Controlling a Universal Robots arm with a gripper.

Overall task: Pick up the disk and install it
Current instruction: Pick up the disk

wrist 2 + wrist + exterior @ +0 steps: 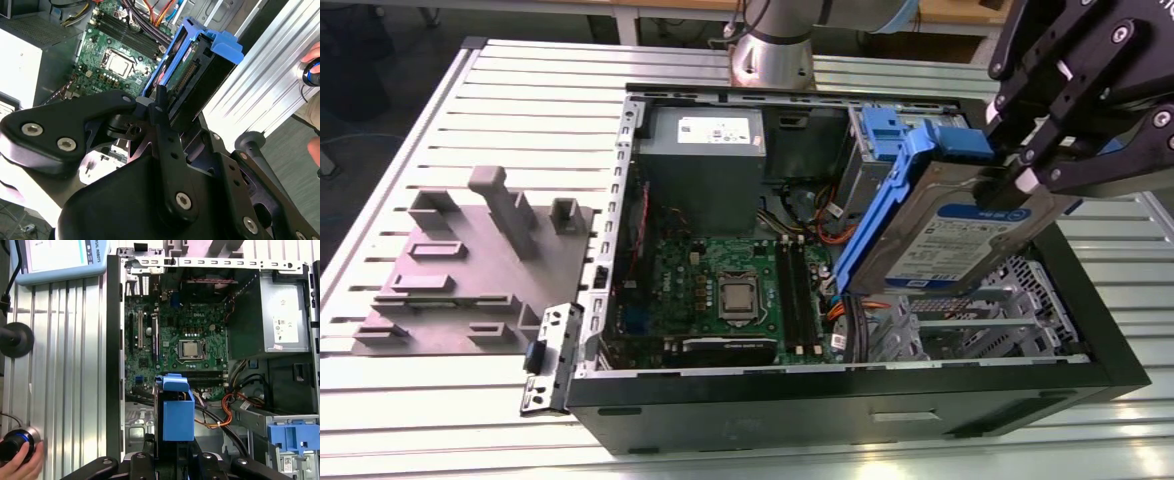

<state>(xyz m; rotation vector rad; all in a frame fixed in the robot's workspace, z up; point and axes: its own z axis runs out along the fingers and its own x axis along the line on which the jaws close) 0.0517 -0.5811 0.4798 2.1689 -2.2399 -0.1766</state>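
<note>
The disk [974, 235] hung in the air over the open computer case [854, 400], tilted steeply, its white-and-blue label facing the exterior camera and its blue carrier framing the edges. The gripper [1034, 165] was clamped on the disk's upper end, one black finger pressed on each broad face. In the second wrist view the fingers [161, 117] met the carrier just beside the drive's connector edge. The disk's lower end sat above the perforated metal drive cage [987, 320] in the case's corner on the exterior view's right; whether it touched the cage could not be told.

Beside the cage lay the green motherboard [720, 270] with its square processor [738, 298] near the middle, and beyond that the grey power supply [700, 160] with a white sticker. Orange cables [230, 405] ran between the board and a second blue carrier [295, 435] seated in a bay.

The case stood on a slatted aluminium table [454, 420]. A grey moulded fixture [480, 250] rested on the slats, close beside the case on the exterior view's left. In the first wrist view a person's hand [20, 462] gripped a round knob at the table's edge.
</note>
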